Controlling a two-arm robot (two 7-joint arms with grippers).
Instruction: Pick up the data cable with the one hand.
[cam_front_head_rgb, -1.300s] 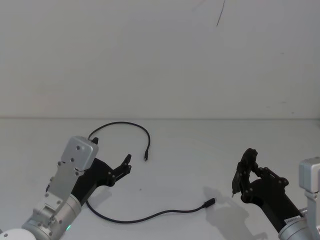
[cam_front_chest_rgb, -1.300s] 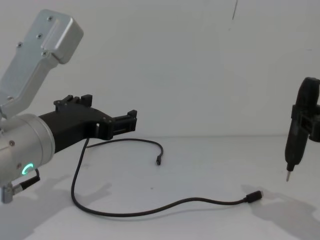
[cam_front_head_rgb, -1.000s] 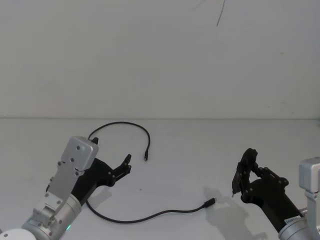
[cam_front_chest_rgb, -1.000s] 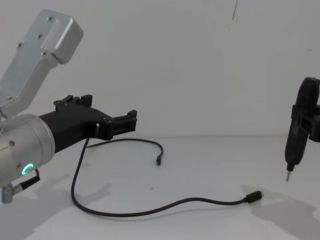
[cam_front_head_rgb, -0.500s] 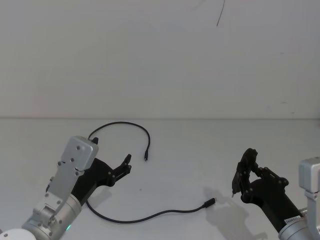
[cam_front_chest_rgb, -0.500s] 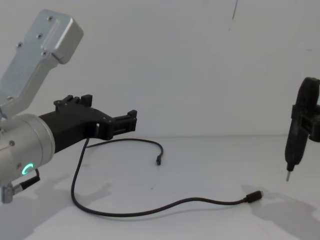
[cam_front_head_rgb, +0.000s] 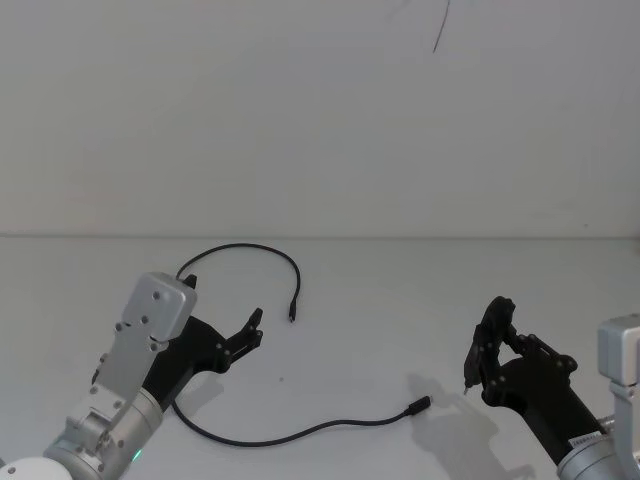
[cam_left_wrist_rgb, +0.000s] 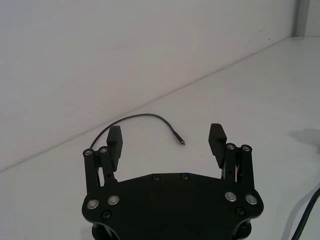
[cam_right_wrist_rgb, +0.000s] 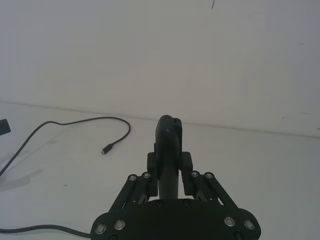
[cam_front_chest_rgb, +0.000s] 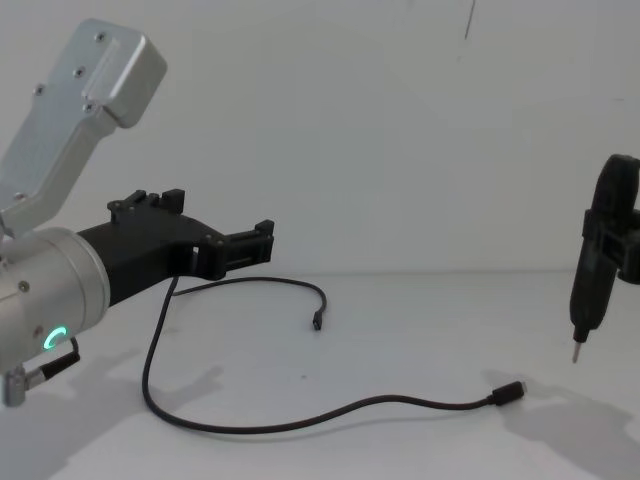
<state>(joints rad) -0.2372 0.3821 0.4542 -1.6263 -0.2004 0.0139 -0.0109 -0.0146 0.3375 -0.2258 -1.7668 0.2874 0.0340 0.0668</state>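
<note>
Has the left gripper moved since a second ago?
No. The left gripper stays open at the same gap from the far plug of the data cable.

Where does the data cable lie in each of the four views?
Head view: data cable curls past the left gripper.
Left wrist view: cable arcs beyond the fingers.
Right wrist view: cable left of the right gripper's screwdriver.
Chest view: cable lower centre.
Shared landmark: loop's free plug.

Legible text, brands, numbers, signs: none in any view. One item noted: a small white label strip (cam_front_head_rgb: 590, 438) on the dark wrist housing (cam_front_head_rgb: 540, 395) behind the right gripper (cam_front_head_rgb: 488, 352), its print too small to read.
</note>
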